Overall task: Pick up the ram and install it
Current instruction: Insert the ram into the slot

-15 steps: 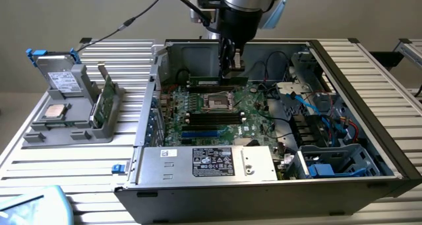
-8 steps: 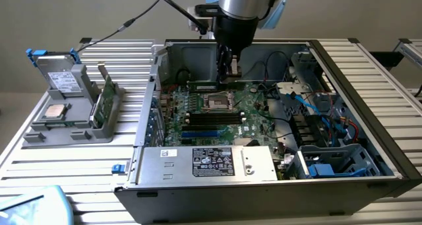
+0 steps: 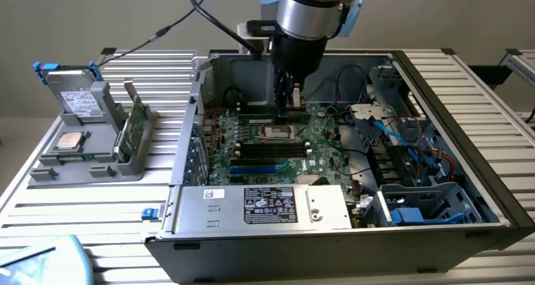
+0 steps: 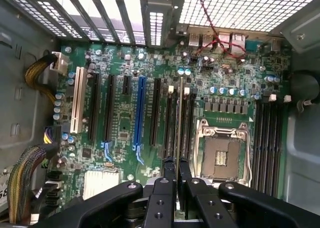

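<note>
Jaws: pressed together on the ram (image 4: 179,118), which is pinched by its two flat faces.
Ram position: it is held edge-on, lined up along the black memory slots (image 4: 170,123) just beside the CPU socket (image 4: 221,153). This is at the centre of the exterior view, deep inside the open case (image 3: 468,109). Whether its lower edge already touches a slot cannot be told.
Handling: the ram is judged light, thin and stiff, and brittle if it is bent or twisted. Its smooth faces could slide in a loose pinch.
Where to hold: the flat faces near the upper edge are judged best, so that the contact edge is kept free.
Near edges: the slot mouths are narrow, and the socket's metal frame is set just beside them. A tilted stick is likely to catch on either.
Motherboard (image 4: 120,113): long expansion slots, one of them blue (image 4: 140,113), are ranged on the far side of the memory slots from the socket.
Open room: free space is found straight above the board. Sideways it is bounded by the case walls and by loose cables (image 3: 397,131) towards the exterior view's right.
Outside: a parts tray (image 3: 50,172) is set on the slatted tabletop (image 3: 84,203), well apart, at the exterior view's left.
</note>
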`<state>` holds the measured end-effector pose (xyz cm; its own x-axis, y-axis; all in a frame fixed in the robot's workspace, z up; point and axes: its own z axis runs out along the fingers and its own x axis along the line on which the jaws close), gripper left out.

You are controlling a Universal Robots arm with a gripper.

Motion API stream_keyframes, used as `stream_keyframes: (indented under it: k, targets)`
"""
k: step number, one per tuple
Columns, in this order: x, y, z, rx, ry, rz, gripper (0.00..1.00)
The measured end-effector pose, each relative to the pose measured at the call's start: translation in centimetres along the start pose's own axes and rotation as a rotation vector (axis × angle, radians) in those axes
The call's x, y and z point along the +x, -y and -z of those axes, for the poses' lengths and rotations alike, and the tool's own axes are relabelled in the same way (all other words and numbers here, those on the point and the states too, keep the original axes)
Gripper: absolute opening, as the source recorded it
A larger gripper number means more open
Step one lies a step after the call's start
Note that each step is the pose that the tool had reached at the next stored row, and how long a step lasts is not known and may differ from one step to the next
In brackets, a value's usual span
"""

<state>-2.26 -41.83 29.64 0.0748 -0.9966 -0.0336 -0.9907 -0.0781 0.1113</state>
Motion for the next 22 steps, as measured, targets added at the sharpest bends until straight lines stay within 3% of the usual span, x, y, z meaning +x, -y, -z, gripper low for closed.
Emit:
stream_keyframes:
  k: [22]
  targets:
    - [0.6, 0.63, -3.94, 0.0010, 0.0031, -0.029, 0.14]
